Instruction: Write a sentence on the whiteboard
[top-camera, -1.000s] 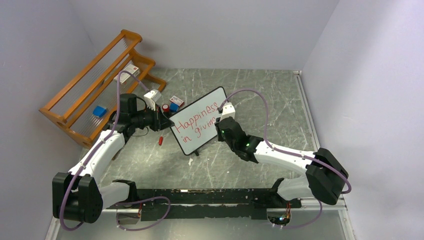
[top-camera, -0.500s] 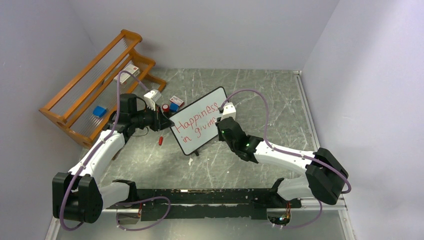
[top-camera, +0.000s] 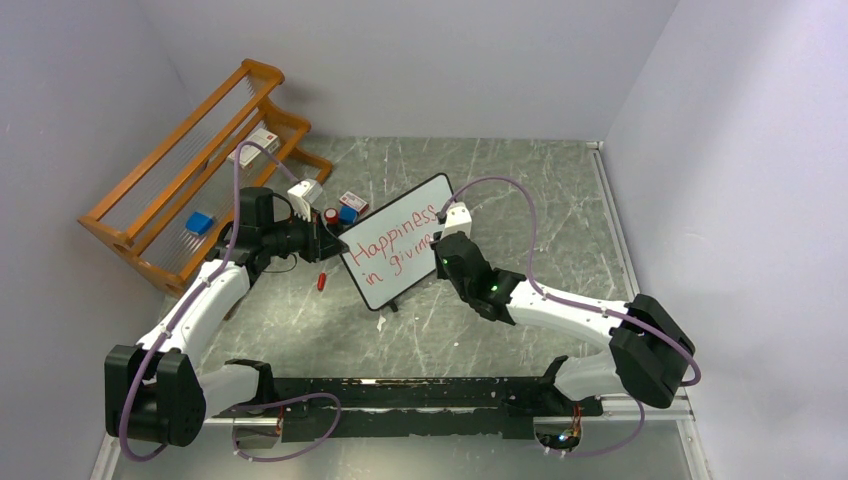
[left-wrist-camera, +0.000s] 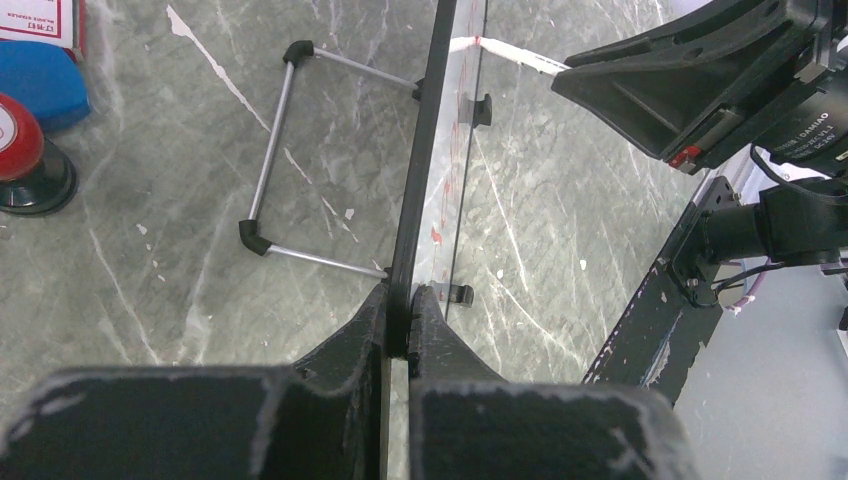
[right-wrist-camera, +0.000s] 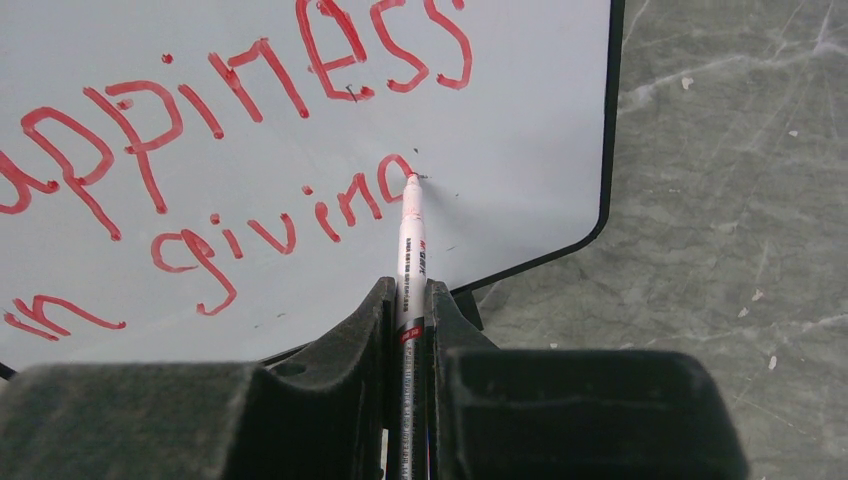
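Observation:
The whiteboard (top-camera: 400, 255) stands tilted on the table mid-scene, white with a thin black frame. My left gripper (top-camera: 335, 243) is shut on its left edge; the left wrist view shows the jaws pinching the black frame (left-wrist-camera: 410, 230) edge-on. My right gripper (top-camera: 440, 252) is shut on a white marker (right-wrist-camera: 410, 250), whose tip touches the board (right-wrist-camera: 520, 130) at the last red letter. The sentence (right-wrist-camera: 230, 130) is red lettering in two slanted lines, "Happiness" above "in givin" with a partly drawn last letter (right-wrist-camera: 392, 176).
An orange wooden rack (top-camera: 195, 170) stands at the back left with a blue block (top-camera: 199, 222) on it. A red-topped object (left-wrist-camera: 25, 150), a blue block (left-wrist-camera: 40, 80) and a red marker cap (top-camera: 321, 280) lie by the board's left side. The board's wire stand (left-wrist-camera: 290, 160) rests behind it.
The right gripper has moved slightly up and right along the second line with the marker. The left arm and the board have not moved.

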